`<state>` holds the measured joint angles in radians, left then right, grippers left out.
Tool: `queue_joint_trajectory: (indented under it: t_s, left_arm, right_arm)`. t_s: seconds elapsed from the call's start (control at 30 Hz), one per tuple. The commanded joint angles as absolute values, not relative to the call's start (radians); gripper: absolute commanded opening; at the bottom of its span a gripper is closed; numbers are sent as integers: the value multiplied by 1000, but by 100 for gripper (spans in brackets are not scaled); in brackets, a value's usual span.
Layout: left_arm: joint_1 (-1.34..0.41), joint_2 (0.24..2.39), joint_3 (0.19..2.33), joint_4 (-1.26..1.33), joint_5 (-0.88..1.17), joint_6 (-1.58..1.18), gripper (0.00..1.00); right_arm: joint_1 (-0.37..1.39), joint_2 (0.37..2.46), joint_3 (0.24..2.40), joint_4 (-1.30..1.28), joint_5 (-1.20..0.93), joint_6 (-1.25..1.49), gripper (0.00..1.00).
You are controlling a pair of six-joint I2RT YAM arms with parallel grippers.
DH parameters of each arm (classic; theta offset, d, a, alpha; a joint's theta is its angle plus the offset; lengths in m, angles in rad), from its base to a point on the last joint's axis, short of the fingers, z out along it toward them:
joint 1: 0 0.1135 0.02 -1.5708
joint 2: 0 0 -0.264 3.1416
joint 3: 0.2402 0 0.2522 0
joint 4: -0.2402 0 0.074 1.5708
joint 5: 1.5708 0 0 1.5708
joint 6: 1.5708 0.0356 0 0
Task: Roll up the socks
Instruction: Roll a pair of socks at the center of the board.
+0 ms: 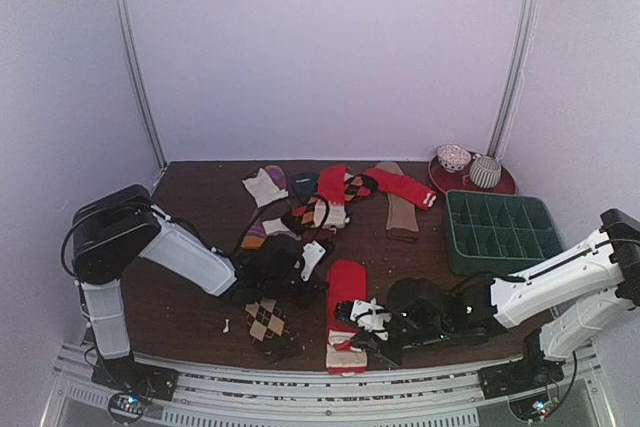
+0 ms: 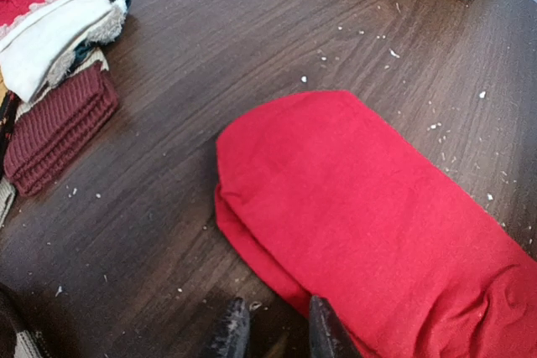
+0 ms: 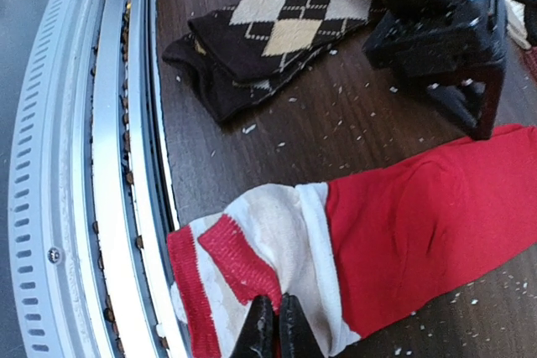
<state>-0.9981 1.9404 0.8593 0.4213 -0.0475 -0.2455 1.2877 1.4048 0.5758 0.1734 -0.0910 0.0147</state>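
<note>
The red sock [image 1: 346, 297] lies flat near the front edge, its toe away from me and its white-and-red striped cuff [image 3: 252, 249] by the rail. My right gripper [image 3: 273, 330] is shut on a fold of that cuff; in the top view it [image 1: 354, 337] sits over the cuff end. My left gripper [image 2: 277, 337] is open just short of the sock's toe [image 2: 361, 215], with one fingertip [image 2: 323, 329] touching its edge. The dark brown argyle sock [image 1: 266, 323] lies left of the red one, also shown in the right wrist view [image 3: 277, 27].
A pile of other socks [image 1: 320, 202] lies at the back middle. A green compartment tray [image 1: 500, 232] stands at the right, with a red plate [image 1: 445, 183] carrying two bowls behind it. The metal rail [image 3: 109, 165] runs along the front edge. Folded maroon [image 2: 59, 127] and white [image 2: 50, 31] socks lie left of the toe.
</note>
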Motion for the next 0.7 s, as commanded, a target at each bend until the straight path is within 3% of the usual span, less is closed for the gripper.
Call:
queue_joint_trajectory:
  t_s: [0.0,0.17,0.23,0.37,0.67]
  left_arm:
    - [-991,1905,841,454,-61,-255,27]
    - [-989,1895,838,448,-69,-250,30]
    - [-988,1891,835,449,-69,-249,31]
    - [-983,1881,829,446,-73,-246,33]
    - [-976,1814,800,428,-95,-237,35]
  right_arm:
    - [1313,1470,572,193,-126,38,4]
    - [1315,1474,576,185,-119,41,14]
    - [1316,1451,577,171,-98,42,28]
    - [1316,1393,582,147,-88,34,46]
    - [1266,1367,608,163,21,40,55]
